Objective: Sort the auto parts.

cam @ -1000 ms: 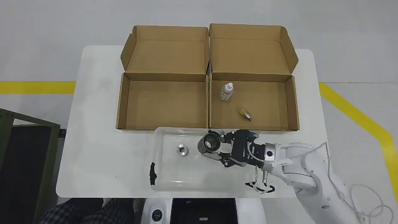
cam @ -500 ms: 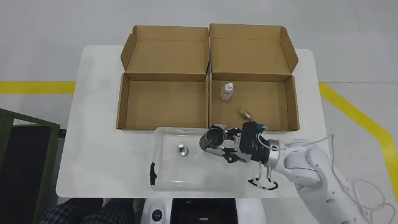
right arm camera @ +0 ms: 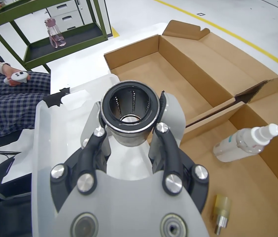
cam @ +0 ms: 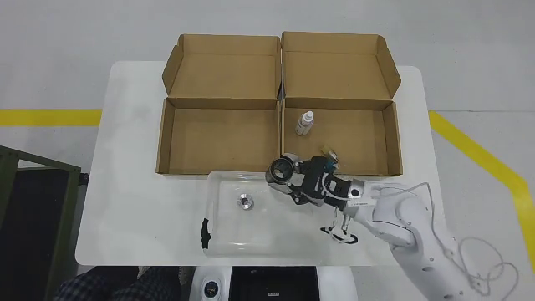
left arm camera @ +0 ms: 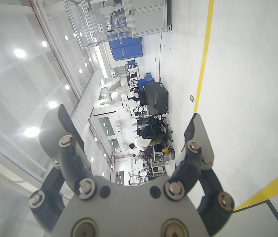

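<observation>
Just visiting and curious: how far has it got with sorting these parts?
Done: a spray bottle and a small brass fitting lie in the right-hand cardboard box. In hand: the right gripper, jaws shut on a cylindrical bearing, holds it about over the far edge of the clear tray. Left: one small metal part lies in the tray, not yet picked up.

Top view looks straight down on the bench (cam: 134, 134). Right wrist view sits close behind the right tool (right arm camera: 132, 114); both show the metal sleeve (right arm camera: 126, 136) it grips and the cardboard boxes (right arm camera: 173, 77) ahead. Left wrist view faces past the left tool (left arm camera: 128, 119) into the hall (left arm camera: 139, 87).
</observation>
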